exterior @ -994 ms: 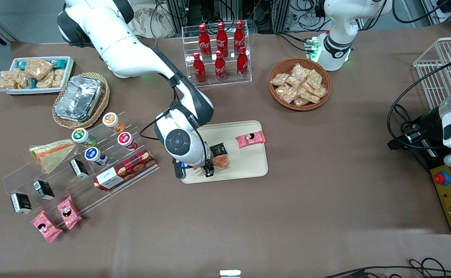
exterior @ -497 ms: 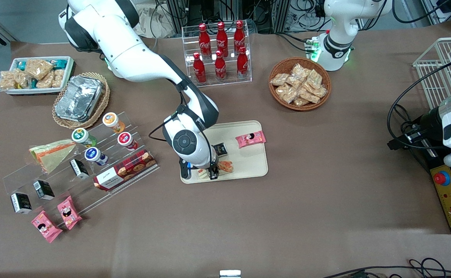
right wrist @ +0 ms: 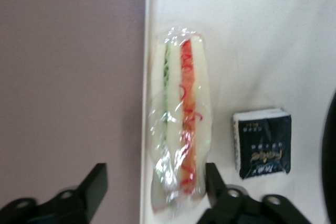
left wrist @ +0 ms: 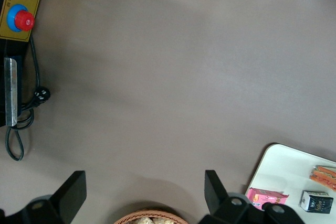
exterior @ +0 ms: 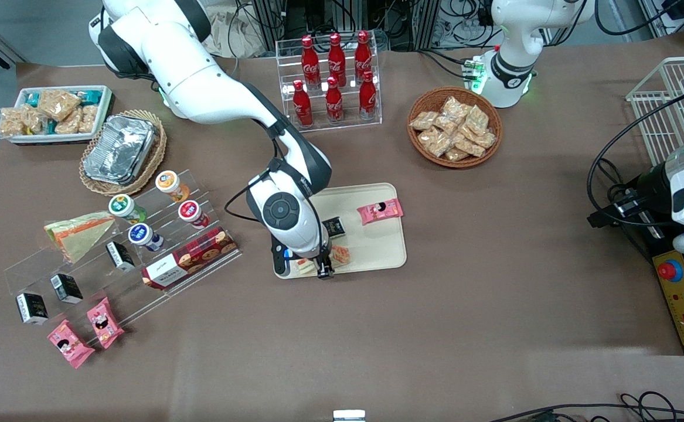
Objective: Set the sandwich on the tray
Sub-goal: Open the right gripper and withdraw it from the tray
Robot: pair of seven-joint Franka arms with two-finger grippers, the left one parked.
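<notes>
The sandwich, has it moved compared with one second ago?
Yes. The sandwich shifted nearer the front camera, toward the tray's near rim and away from the small black packet. The open end effector straddles it.

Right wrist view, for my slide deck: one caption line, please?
Open pincer above the wrapped sandwich lying on the tray beside a small black packet.

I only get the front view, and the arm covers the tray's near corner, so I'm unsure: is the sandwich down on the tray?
Observer: Yes. The right wrist view shows the sandwich resting on the tray, just inside its rim.
Operator: Is the pincer clamped on it?
Observer: No. The pincer is open, with its fingers straddling one end of the sandwich.
</notes>
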